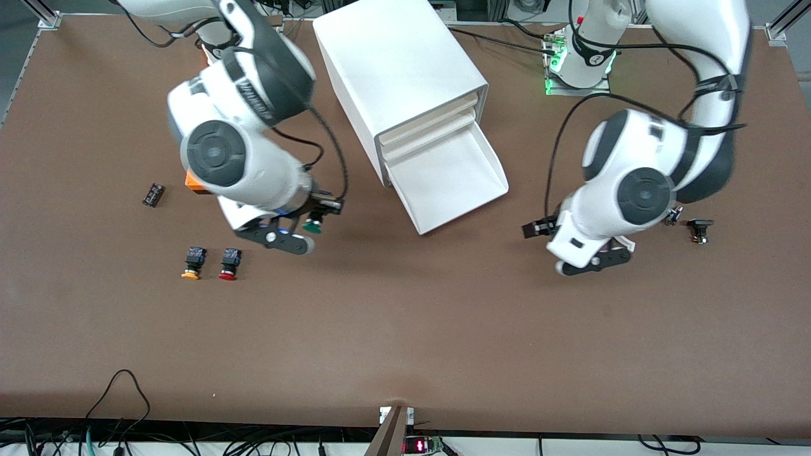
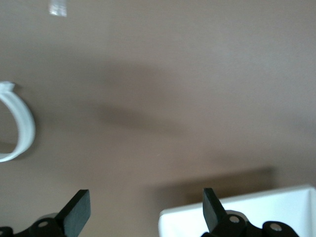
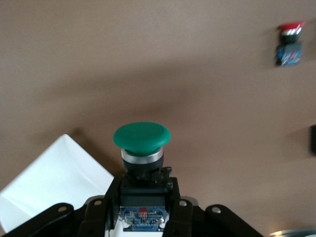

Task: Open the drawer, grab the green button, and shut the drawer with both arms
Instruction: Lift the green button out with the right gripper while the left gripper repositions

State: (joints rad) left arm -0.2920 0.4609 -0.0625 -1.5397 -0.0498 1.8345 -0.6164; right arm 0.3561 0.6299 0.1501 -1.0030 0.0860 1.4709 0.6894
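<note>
**Green button gripped above the desk, lowest drawer pulled out**

Nearest the front camera, two small push buttons are seen lying on the brown desk toward the right arm's end: a yellow-capped button and, just beside it, a red-capped button. A small black part is found farther from the camera than these, well apart from them.

The button, with its round green cap and black-and-blue body, is clenched by the right end effector and is carried in the air over bare desk, between the two lying buttons and the cabinet. In the right wrist view the green cap is seen pointing away from the fingers.

The drawer, lowest of the stack, is drawn fully out of the white cabinet; its white tray is seen from above. The cream-fronted drawers above it are pushed in.

The left end effector is held released, fingers spread wide, nothing between them, over the desk just beside a corner of the drawer. Another small black part lies toward the left arm's end.
</note>
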